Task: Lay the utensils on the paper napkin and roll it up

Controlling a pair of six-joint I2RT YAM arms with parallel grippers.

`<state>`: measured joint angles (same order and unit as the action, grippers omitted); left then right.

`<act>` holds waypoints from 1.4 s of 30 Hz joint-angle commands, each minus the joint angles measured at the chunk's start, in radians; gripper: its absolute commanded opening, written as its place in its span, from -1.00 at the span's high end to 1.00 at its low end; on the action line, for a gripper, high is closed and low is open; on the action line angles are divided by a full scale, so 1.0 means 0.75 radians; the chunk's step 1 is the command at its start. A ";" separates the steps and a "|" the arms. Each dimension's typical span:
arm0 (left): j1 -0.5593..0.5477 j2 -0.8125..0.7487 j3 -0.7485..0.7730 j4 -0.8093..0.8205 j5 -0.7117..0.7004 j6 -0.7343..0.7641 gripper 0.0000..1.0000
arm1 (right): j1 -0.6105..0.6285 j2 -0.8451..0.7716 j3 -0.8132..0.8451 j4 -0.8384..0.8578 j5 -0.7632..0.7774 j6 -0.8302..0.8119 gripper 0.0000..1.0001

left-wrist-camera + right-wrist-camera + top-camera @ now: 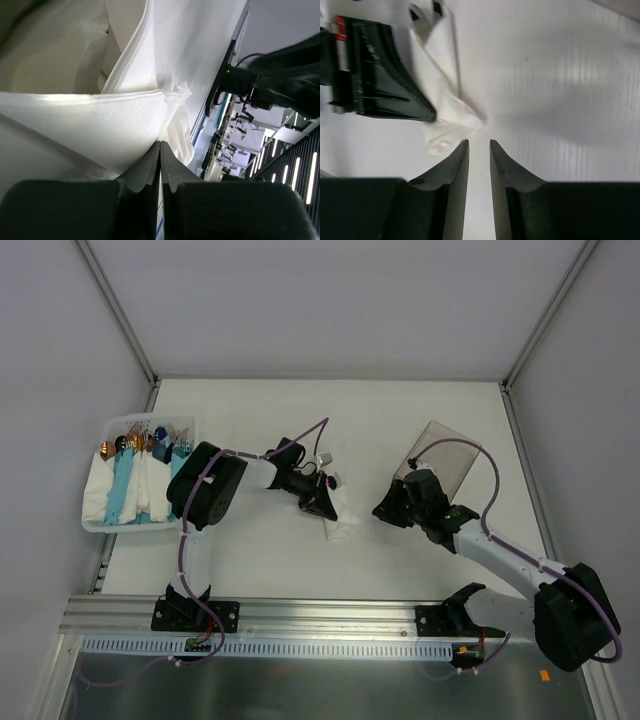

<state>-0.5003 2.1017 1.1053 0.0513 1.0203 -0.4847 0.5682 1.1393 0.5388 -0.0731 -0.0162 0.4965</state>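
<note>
1. Table (400, 420): white top, walled on the left, right and far sides. An aluminium rail (330, 615) runs along its near edge and carries both arm bases.
2. Right arm (500, 560): reaches from the near right corner up and leftward toward the middle of the table.
3. Left arm (205, 490): rises from its base at near left, then bends rightward toward the middle.
4. Clear plastic tray (95, 525): sits at the far left edge of the table. It holds white and light-blue rolled bundles (125, 490) laid side by side, with cutlery heads (140, 440) of gold, coppery and blue colour sticking out at their far ends.
5. Dark translucent container (445, 455): lies at far right, just beyond the right wrist.
6. Paper napkin (340, 520): white and crumpled into a narrow folded shape. It lies mid-table between the two grippers, well apart from the tray. Cutlery heads show at its far end.
7. Left gripper (160, 145): jaws pressed tight together, clenched on the napkin's edge. In the left wrist view, the folded sheet runs straight into the fingertips and fans out beyond them.
8. Right gripper (479, 145): released, jaws parted with only bare table in the gap. The tips sit just right of the napkin's pointed corner, and contact cannot be confirmed.
</note>
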 commanded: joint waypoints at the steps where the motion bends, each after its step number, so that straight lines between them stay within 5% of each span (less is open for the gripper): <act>1: 0.011 0.055 -0.036 -0.152 -0.295 0.163 1.00 | 0.001 -0.061 0.114 -0.032 -0.060 -0.077 0.48; 19: -0.016 0.026 0.001 -0.179 -0.285 0.202 1.00 | 0.046 0.459 0.069 0.627 -0.361 0.156 0.74; 27: -0.018 0.022 -0.001 -0.193 -0.256 0.243 1.00 | 0.050 0.618 0.079 0.654 -0.341 0.156 0.75; 42: -0.026 -0.278 -0.062 -0.187 0.176 0.280 0.78 | 0.091 0.723 0.051 0.635 -0.300 0.183 0.81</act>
<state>-0.5114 1.9358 1.0714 -0.0692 1.0767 -0.2874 0.6216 1.6489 0.5911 0.4427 -0.2932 0.6388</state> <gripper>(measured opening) 0.108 0.096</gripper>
